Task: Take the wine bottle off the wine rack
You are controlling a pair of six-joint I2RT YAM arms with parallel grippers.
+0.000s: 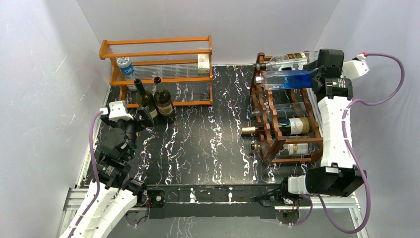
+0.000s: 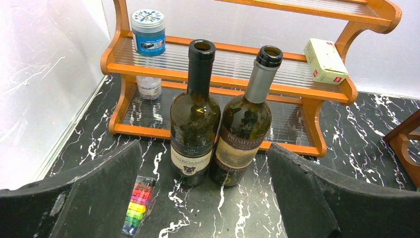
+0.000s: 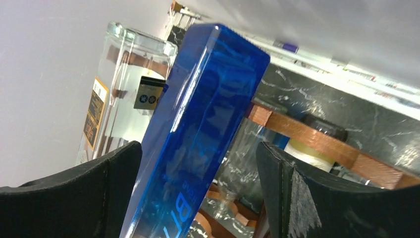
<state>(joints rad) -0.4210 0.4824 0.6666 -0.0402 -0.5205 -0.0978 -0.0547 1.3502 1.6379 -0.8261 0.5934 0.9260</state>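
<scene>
Enclosure: plain pale walls (image 1: pixel 39 74) rose on the left, rear and right of a bench (image 1: pixel 208 134) surfaced in black, white-veined marble pattern. An orange wooden shelf (image 1: pixel 158 52) stood at rear left — lighting was even and diffuse.

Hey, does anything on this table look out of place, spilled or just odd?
Nothing looks spilled or broken. Two uncorked bottles stand upright on the table in front of the orange shelf rather than on it, and a small rainbow-coloured strip lies loose on the table beside them.

left arm (image 1: pixel 115 145) folded, jaws spread | right arm (image 1: pixel 333 124) extended far, jaws spread
</scene>
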